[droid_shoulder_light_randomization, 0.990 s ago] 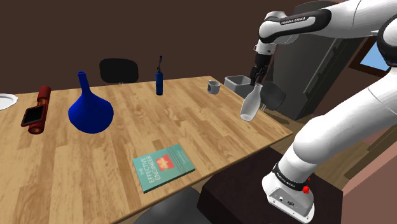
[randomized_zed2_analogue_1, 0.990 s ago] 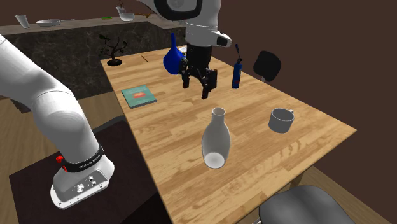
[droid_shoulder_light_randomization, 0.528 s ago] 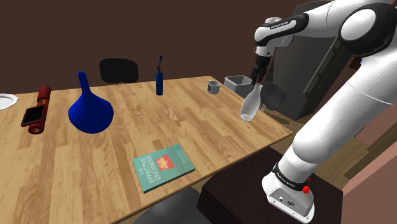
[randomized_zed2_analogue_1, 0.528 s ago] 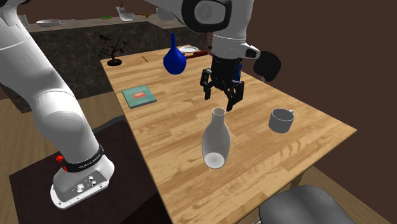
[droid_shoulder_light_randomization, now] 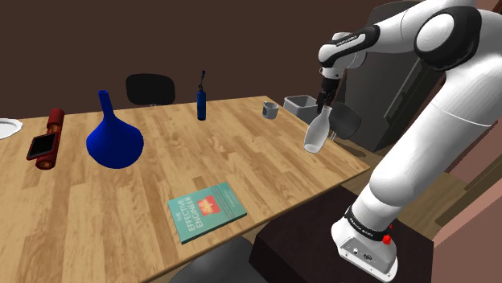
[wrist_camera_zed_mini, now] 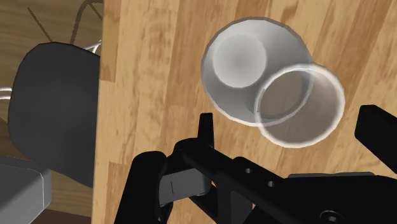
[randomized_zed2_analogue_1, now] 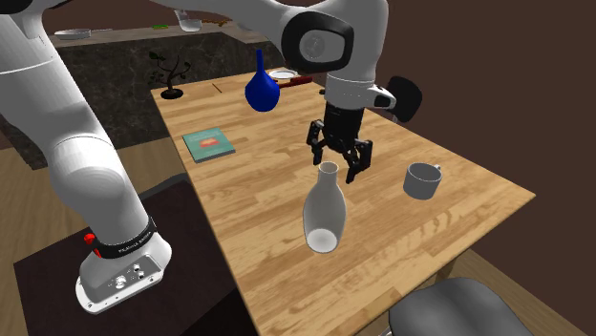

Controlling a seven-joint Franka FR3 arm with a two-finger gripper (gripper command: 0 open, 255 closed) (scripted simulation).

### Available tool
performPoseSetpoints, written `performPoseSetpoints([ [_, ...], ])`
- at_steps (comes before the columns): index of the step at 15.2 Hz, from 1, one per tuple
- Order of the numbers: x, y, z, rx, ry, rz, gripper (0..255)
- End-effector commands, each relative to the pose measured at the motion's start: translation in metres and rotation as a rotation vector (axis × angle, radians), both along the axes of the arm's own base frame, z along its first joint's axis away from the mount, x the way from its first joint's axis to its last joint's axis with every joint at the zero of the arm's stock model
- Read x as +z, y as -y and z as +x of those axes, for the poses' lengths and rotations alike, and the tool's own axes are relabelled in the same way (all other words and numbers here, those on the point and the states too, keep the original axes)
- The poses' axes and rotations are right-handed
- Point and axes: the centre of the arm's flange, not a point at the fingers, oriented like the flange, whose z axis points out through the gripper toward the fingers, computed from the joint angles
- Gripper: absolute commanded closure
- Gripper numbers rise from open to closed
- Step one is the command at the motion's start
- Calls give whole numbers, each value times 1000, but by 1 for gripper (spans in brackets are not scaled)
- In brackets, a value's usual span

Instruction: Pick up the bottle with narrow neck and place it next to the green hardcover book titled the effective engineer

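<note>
The gripper [randomized_zed2_analogue_1: 337, 166] is open wide. A second ago it was off to the side, and now it hangs right over the bottle [randomized_zed2_analogue_1: 323, 215], with its fingers [wrist_camera_zed_mini: 205, 129] not touching it. The bottle stands on the table [randomized_zed2_analogue_1: 267, 229] near the mug [randomized_zed2_analogue_1: 420, 179], far from the book [randomized_zed2_analogue_1: 208, 143]. I think going down to grab the neck comes next

Shoulder across table [droid_shoulder_light_randomization: 241, 153]; second along it; wrist down, close.
</note>
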Motion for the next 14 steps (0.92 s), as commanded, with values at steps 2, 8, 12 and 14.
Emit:
performPoseSetpoints([
  [2, -7, 1, -1, 0, 0, 0, 0],
  [8, -7, 1, -1, 0, 0, 0, 0],
  [12, -7, 1, -1, 0, 0, 0, 255],
  [14, -7, 1, -2, 0, 0, 0, 255],
])
